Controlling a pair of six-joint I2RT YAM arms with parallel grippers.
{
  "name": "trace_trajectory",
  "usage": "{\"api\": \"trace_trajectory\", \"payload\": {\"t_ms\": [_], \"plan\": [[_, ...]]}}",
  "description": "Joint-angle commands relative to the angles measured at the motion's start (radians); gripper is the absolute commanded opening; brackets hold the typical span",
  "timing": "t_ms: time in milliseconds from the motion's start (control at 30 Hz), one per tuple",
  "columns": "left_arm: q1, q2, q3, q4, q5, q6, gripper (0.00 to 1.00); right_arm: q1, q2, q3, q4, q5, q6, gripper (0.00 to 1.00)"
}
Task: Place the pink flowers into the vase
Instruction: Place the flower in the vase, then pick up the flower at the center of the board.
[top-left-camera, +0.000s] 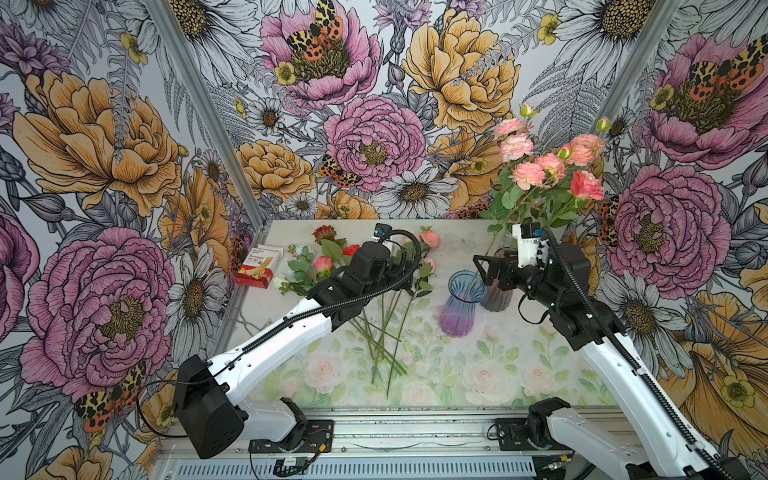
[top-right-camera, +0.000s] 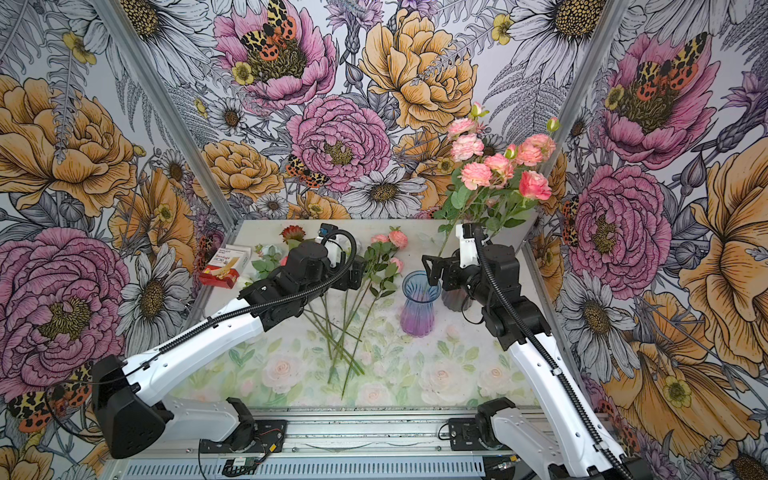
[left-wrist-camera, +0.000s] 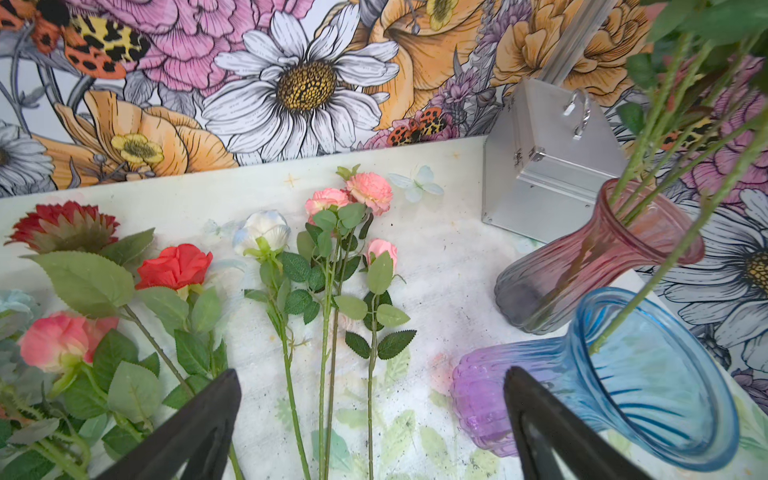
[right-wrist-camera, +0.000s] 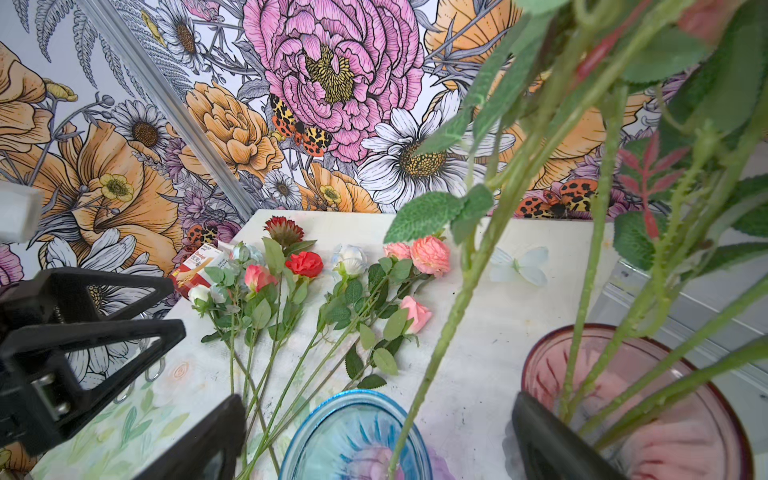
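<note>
Floral-printed tabletop (top-left-camera: 540, 365) | salmon-pink flowers on long green stems (top-left-camera: 548, 166) — most stand bunched in the smoky pink ribbed glass vase (top-left-camera: 496, 299), one stem in the blue-to-purple ribbed glass vase (top-left-camera: 461, 311) beside it, others lie flat mid-table | left claw (left-wrist-camera: 372, 382) wide, empty, above the lying stems | right claw (right-wrist-camera: 378, 403) wide, empty — near both vase rims

Salmon-pink flowers (top-right-camera: 498, 166) crowd a dark vase (top-right-camera: 455, 301) at the tabletop's (top-right-camera: 291, 374) far right corner. The right gripper (top-right-camera: 430, 270), jaws parted, hovers beside the rim of a blue-and-purple vase (top-right-camera: 419, 307). Loose stems (top-right-camera: 345, 332) lie nearby.
</note>
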Motion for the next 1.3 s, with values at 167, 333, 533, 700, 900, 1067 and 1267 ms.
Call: {"api": "trace_trajectory", "payload": {"t_ms": [167, 333, 533, 700, 900, 1067, 1267], "plan": [[0.065, 0.154, 0.037, -0.118, 0.219, -0.108, 0.96, 0.086, -0.017, 0.144, -0.021, -0.078, -0.014, 0.99], [0.060, 0.313, 0.121, -0.228, 0.313, -0.111, 0.88, 0.139, 0.044, 0.228, -0.019, -0.078, -0.040, 0.99], [0.048, 0.453, 0.172, -0.258, 0.370, -0.116, 0.74, 0.165, 0.131, 0.327, -0.018, -0.082, -0.039, 0.99], [0.029, 0.583, 0.218, -0.292, 0.374, -0.111, 0.65, 0.172, 0.179, 0.356, -0.013, -0.076, -0.026, 0.99], [0.024, 0.657, 0.246, -0.311, 0.321, -0.091, 0.64, 0.175, 0.164, 0.336, 0.009, -0.073, -0.020, 0.99], [0.032, 0.693, 0.266, -0.320, 0.297, -0.082, 0.63, 0.176, 0.151, 0.316, 0.017, -0.075, -0.018, 0.99], [0.036, 0.720, 0.294, -0.320, 0.301, -0.078, 0.46, 0.177, 0.148, 0.296, 0.031, -0.068, -0.010, 0.99]]}}
